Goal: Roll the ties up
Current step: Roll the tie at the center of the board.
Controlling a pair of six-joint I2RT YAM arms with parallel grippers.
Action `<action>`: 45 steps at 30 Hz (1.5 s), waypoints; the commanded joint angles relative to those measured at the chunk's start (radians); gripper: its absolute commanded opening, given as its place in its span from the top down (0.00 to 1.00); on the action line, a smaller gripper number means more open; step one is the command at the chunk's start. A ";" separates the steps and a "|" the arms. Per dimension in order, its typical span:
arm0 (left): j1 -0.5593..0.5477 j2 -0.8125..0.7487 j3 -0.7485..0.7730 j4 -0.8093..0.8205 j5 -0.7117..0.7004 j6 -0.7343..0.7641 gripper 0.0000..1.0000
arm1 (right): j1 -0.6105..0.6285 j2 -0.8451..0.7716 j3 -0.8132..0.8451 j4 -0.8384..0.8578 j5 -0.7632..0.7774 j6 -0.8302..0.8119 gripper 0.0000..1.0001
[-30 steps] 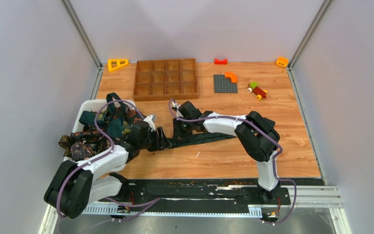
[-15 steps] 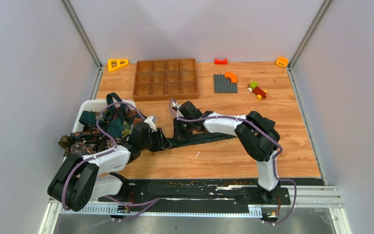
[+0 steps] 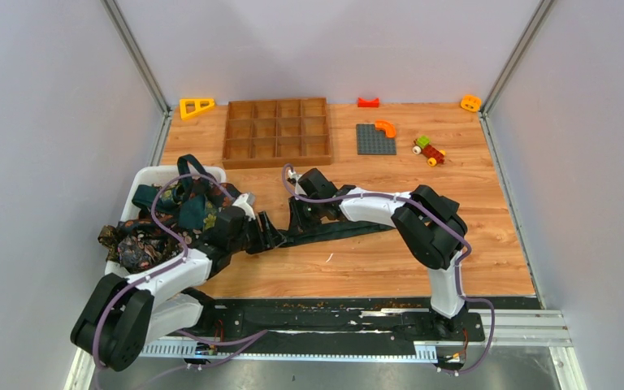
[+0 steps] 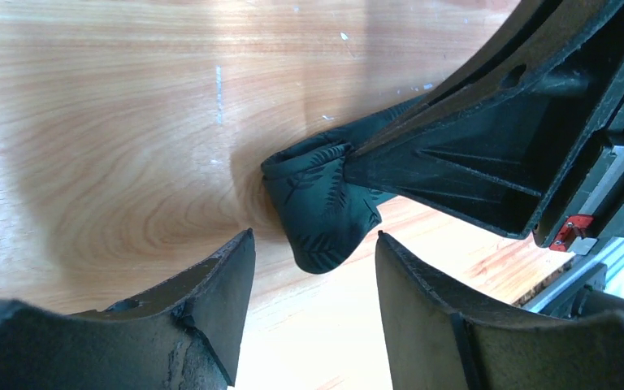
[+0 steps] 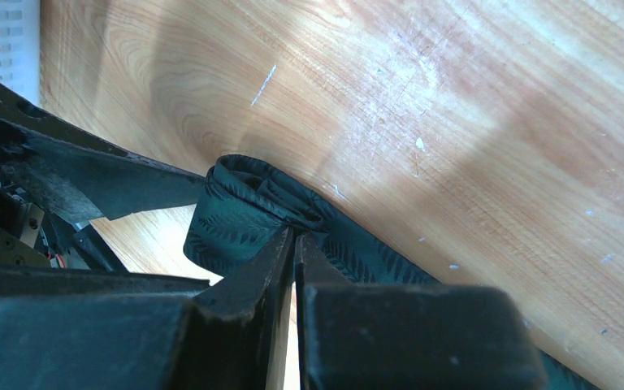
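A dark green-black leaf-patterned tie (image 3: 349, 230) lies across the table's middle. Its left end is folded into a small loose roll (image 4: 317, 203), also seen in the right wrist view (image 5: 240, 213). My right gripper (image 3: 296, 223) is shut on the tie just behind that roll (image 5: 295, 234). My left gripper (image 3: 268, 236) is open, its fingertips (image 4: 240, 252) on either side of the roll's end and not touching it (image 4: 313, 238). Teal ties (image 3: 191, 207) and brown patterned ties (image 3: 134, 244) lie heaped in a white basket (image 3: 153, 172) at the left.
A wooden compartment tray (image 3: 276, 132) stands at the back. A grey baseplate (image 3: 372, 142), a toy car (image 3: 429, 149), a yellow triangle (image 3: 196, 106), a red piece (image 3: 368, 102) and an orange piece (image 3: 470, 102) lie along the far edge.
My left arm's elbow has swung but its gripper has hardly moved. The right arm and the tie have stayed put.
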 commanded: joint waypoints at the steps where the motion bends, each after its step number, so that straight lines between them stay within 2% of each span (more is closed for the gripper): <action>1: 0.012 -0.043 -0.013 -0.035 -0.068 -0.077 0.37 | -0.001 0.023 -0.019 0.018 0.023 0.005 0.94; 12: 0.013 0.048 -0.052 0.082 -0.075 -0.213 0.43 | -0.001 0.027 -0.024 0.027 0.018 0.011 0.94; 22: 0.013 0.165 -0.067 0.187 -0.056 -0.258 0.59 | -0.001 0.028 -0.031 0.034 0.017 0.011 0.94; 24: 0.013 0.177 -0.065 0.203 -0.053 -0.257 0.65 | -0.001 0.025 -0.031 0.034 0.016 0.011 0.94; 28: 0.013 0.189 -0.041 0.183 -0.050 -0.231 0.86 | -0.001 0.016 -0.019 0.028 0.007 0.007 0.91; 32: 0.012 0.191 -0.020 0.133 -0.059 -0.201 1.00 | -0.001 -0.028 0.018 0.012 -0.008 0.000 0.81; 34: 0.013 0.181 -0.018 0.115 -0.067 -0.196 1.00 | 0.001 -0.052 0.032 0.003 -0.010 0.000 0.76; 37: 0.013 0.150 -0.010 0.069 -0.082 -0.186 1.00 | 0.004 -0.090 0.030 -0.001 -0.011 0.003 0.75; 45: 0.013 0.072 0.040 -0.065 -0.134 -0.148 1.00 | 0.035 -0.084 0.016 0.020 -0.012 0.024 0.79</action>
